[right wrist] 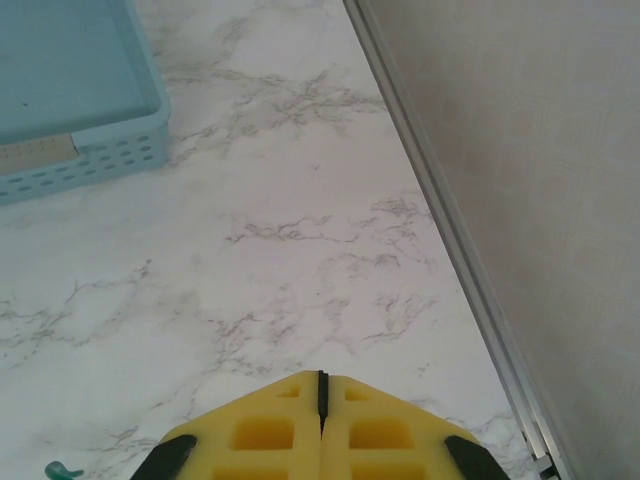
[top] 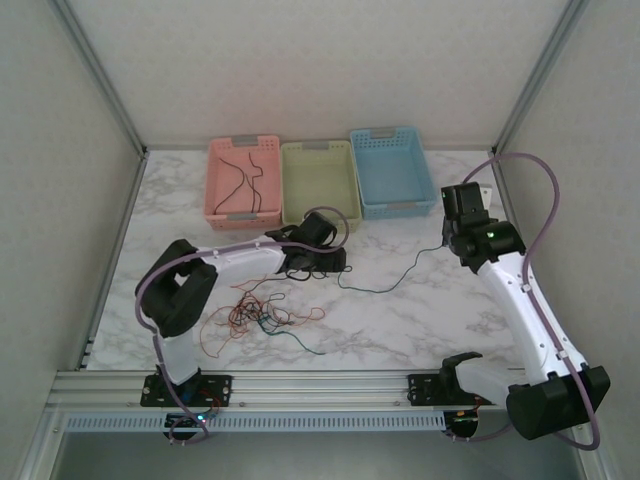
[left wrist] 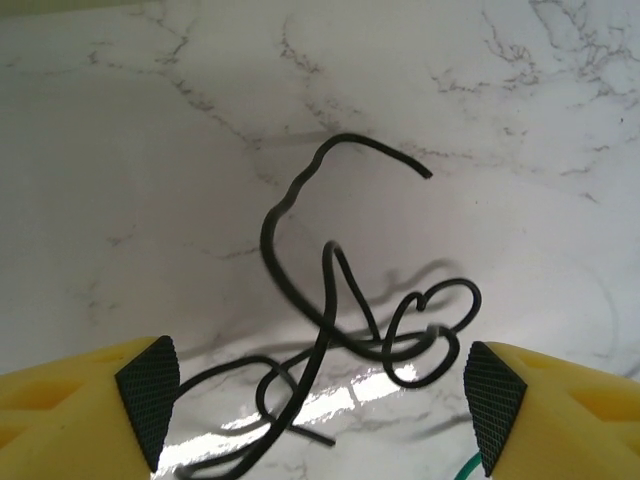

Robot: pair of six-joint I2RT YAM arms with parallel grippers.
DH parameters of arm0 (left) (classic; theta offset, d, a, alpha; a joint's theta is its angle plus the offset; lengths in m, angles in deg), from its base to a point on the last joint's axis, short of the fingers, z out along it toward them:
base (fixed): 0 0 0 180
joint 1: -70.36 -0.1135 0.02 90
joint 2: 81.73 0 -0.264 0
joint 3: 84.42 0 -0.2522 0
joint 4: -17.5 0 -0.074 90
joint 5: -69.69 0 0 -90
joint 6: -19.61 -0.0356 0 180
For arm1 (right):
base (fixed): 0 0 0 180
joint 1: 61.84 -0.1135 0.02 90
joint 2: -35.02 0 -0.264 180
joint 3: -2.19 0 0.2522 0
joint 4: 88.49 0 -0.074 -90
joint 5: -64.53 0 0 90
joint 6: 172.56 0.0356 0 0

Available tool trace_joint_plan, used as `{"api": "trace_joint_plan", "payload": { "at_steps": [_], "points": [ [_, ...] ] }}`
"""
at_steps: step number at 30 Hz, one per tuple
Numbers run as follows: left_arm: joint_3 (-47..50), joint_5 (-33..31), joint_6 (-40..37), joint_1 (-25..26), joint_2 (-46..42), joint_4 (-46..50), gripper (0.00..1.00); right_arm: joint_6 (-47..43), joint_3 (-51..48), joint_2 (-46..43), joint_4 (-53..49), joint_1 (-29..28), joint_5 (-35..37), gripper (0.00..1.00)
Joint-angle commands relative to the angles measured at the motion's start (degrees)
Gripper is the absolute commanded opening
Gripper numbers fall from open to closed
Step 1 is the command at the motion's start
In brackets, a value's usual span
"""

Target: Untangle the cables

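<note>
A loose black cable (left wrist: 340,300) lies in loops on the marble table between the pads of my left gripper (left wrist: 320,400), which is open and not touching it. From above, the left gripper (top: 322,262) hangs just in front of the green basket. A tangle of orange-red, dark green and black cables (top: 258,312) lies near the left arm's base. One dark green cable (top: 385,285) runs from by the left gripper toward the right arm. My right gripper (right wrist: 321,385) is shut on that dark green cable; it hovers near the blue basket (right wrist: 70,90).
Three baskets stand in a row at the back: pink (top: 243,183) with black cables in it, green (top: 319,180) and blue (top: 393,170). A metal frame rail (right wrist: 450,240) and wall run along the right side. A green wire end (right wrist: 58,470) shows low left in the right wrist view.
</note>
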Motion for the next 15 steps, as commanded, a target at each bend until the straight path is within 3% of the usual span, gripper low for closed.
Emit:
{"api": "trace_joint_plan", "payload": {
  "at_steps": [1,9,13,15],
  "points": [
    [-2.4,-2.2,0.8,-0.3,2.3,0.2,0.68,0.4,3.0,-2.8,-1.0,0.2,-2.7,0.00],
    [1.5,-4.2,0.9,-0.3,1.1,-1.9,0.11,0.8,9.0,-10.9,-2.2,0.3,-9.0,0.00],
    [3.8,-5.9,0.3,-0.4,-1.7,-1.7,0.00,0.8,10.8,-13.8,-3.1,0.2,-9.6,0.00],
    [4.8,-6.3,-0.4,-0.4,-3.6,-1.4,0.00,1.0,11.2,-15.0,-2.2,0.3,-10.4,0.00]
  ]
}}
